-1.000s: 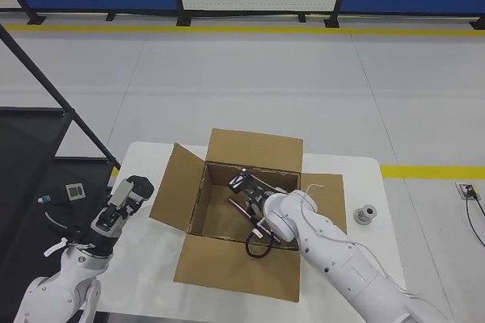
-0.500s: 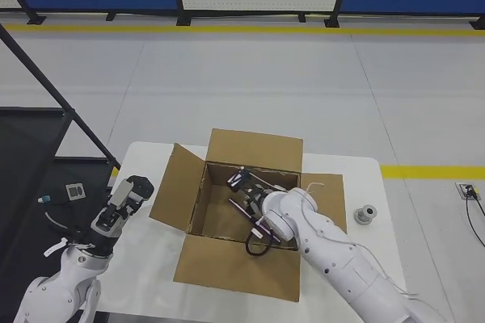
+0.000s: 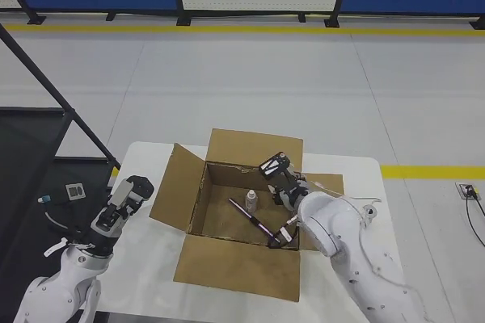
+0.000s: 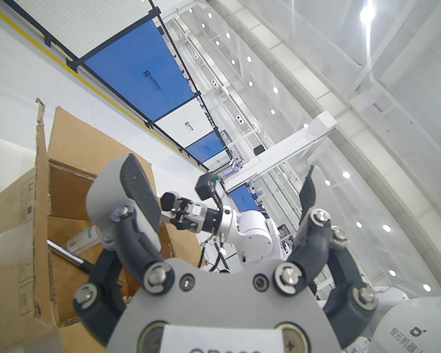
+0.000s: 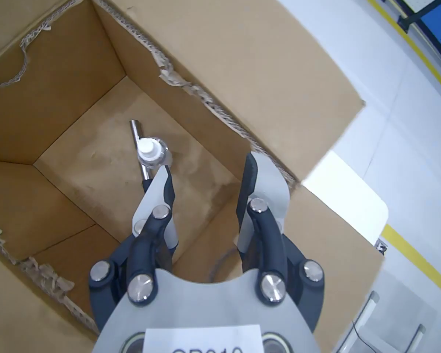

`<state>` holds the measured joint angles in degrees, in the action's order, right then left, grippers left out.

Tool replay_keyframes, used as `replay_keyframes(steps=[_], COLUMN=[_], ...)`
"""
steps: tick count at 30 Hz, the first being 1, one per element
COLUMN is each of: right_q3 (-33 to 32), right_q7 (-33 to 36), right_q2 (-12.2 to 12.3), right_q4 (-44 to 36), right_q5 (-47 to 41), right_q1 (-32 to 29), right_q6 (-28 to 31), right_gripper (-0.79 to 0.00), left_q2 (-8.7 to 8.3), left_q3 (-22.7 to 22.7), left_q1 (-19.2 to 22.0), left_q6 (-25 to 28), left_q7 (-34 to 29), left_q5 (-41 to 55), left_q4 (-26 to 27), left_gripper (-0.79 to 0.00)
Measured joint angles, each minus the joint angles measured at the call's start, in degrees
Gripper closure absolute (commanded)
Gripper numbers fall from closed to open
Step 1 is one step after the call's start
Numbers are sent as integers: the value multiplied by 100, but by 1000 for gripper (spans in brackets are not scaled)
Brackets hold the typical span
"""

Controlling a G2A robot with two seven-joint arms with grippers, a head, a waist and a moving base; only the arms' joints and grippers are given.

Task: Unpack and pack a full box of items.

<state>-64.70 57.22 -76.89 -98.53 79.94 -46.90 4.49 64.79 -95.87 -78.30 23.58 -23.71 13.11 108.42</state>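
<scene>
A white table (image 3: 158, 266) stands on a pale floor crossed by a yellow line (image 3: 436, 171). A black frame (image 3: 89, 137) with a dark panel (image 3: 16, 186) stands just beside the table. A socket (image 3: 467, 190) with a black cable (image 3: 481, 226) lies on the floor, well apart. Blue panels (image 4: 139, 75) line the far wall under ceiling lights (image 4: 367, 11).

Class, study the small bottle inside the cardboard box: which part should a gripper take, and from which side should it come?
Take the bottle by its neck just under the white cap, coming straight down through the open top of the box. It seems to stand upright, cap up, and the box walls block a sideways approach. The open right gripper hangs over the box.
</scene>
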Motion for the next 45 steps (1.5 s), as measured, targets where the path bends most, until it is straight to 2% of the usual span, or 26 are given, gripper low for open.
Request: replay_keyframes(steps=[5,7,8,9,12,16,17,24,33,34,35,36,37,40,45], right_q3=[-1173,-1625,-1795,-2002,-2396,-2733,-2778,-2805,-2666,-2656,-2648,-2639,-2626,-2605,-2534], right_q7=[168,187,195,208,227,184,181,187,2,-23,-38,-49,-60,-71,-64], right_q2=[183,231,248,268,303,333,340,374,400,404,407,410,414,427,440], right_q4=[-1000,-1151,-1150,-1097,-810,-182,-1,1357,2474,2599,2684,2758,2839,3003,3152], right_q5=[258,252,261,304,498,193,117,-238,-261,-287,-308,-330,-359,-399,-452], right_q1=[-830,-1107,-1198,-1292,-1411,-1371,-1329,-827,-316,-257,-214,-177,-139,-61,0], right_q6=[-122,-162,-182,-235,-451,-370,-309,-2,39,63,82,103,128,175,176], right_gripper=[-496,-551,-576,-646,-680,-748,-785,-785,-785,-720,-622,-477,-376,-286,-188], left_q2=[0,0,0,0,0,0,0,0,0,0,0,0,0,0,0], left_q3=[0,0,0,0,0,0,0,0,0,0,0,0,0,0,0], left_q1=[0,0,0,0,0,0,0,0,0,0,0,0,0,0,0], left_q6=[0,0,0,0,0,0,0,0,0,0,0,0,0,0,0], left_q7=[0,0,0,0,0,0,0,0,0,0,0,0,0,0,0], left_q5=[0,0,0,0,0,0,0,0,0,0,0,0,0,0,0], left_q4=[0,0,0,0,0,0,0,0,0,0,0,0,0,0,0], left_gripper=[-785,-785,-785,-785,-785,-785,-785,-785,-785,-785,-785,-785,-785,-785,-785])
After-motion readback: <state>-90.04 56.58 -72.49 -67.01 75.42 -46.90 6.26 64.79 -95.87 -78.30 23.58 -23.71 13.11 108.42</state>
